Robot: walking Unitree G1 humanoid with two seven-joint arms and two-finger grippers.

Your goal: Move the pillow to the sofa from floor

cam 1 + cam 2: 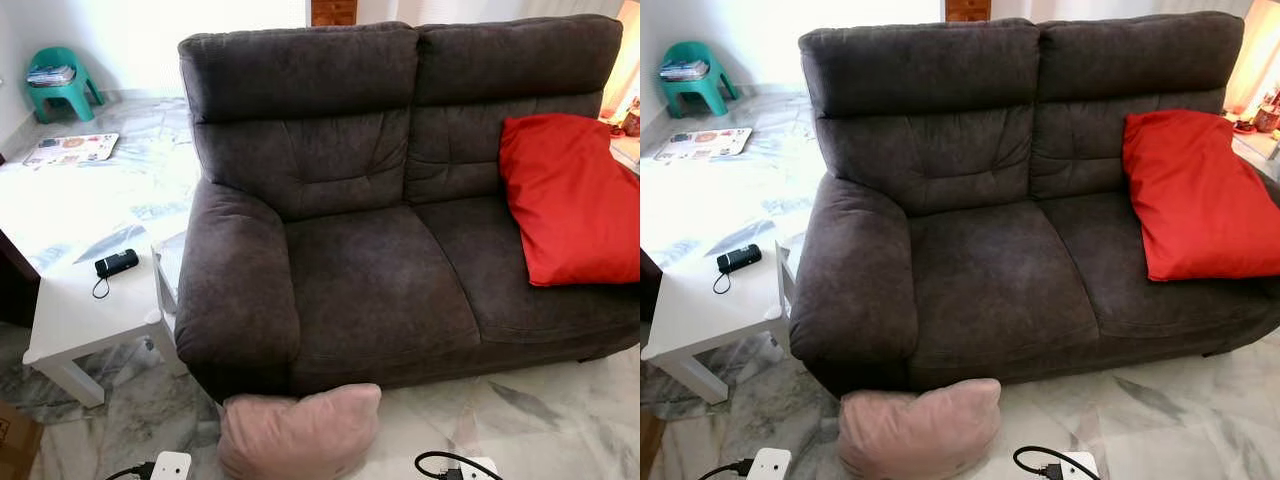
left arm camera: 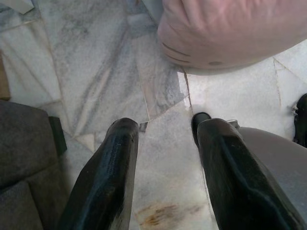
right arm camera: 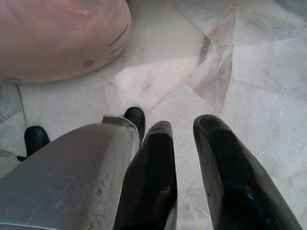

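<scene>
A pale pink pillow lies on the marble floor against the front of the dark brown sofa, below its left armrest. In the left wrist view my left gripper hangs open over the floor, with the pink pillow a short way beyond its fingertips. My right gripper hangs low on the pillow's other side, its fingers a narrow gap apart and holding nothing. The pink pillow lies off to the side of it. Neither gripper touches the pillow.
A red pillow leans on the sofa's right seat; the left seat is bare. A white side table with a small black device stands left of the sofa. Farther back are a teal stool and a magazine.
</scene>
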